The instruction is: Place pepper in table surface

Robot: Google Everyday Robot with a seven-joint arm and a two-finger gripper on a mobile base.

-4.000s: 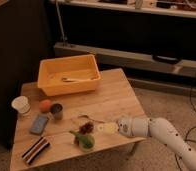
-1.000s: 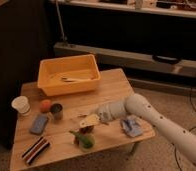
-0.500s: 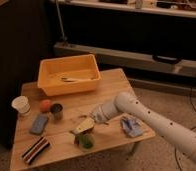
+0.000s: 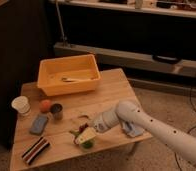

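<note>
The wooden table surface [image 4: 116,92] fills the middle of the camera view. My gripper [image 4: 87,135] is low over the table's front middle, at the end of the white arm [image 4: 141,122] that reaches in from the right. It sits right over the dark red cluster [image 4: 82,128] and the light-green cup [image 4: 87,145], partly hiding both. A small slim dark thing [image 4: 83,118], seemingly the pepper, lies on the wood just behind the gripper, apart from it.
A yellow-orange tub [image 4: 68,75] stands at the table's back. At the left are a white cup [image 4: 21,106], an orange ball [image 4: 45,105], a dark can [image 4: 56,111], a blue sponge [image 4: 39,123] and a striped packet [image 4: 35,150]. A blue cloth [image 4: 133,130] lies under the arm.
The arm has reached further left across the table front, and the gripper has come down over the red cluster and green cup. The other things have not moved.
</note>
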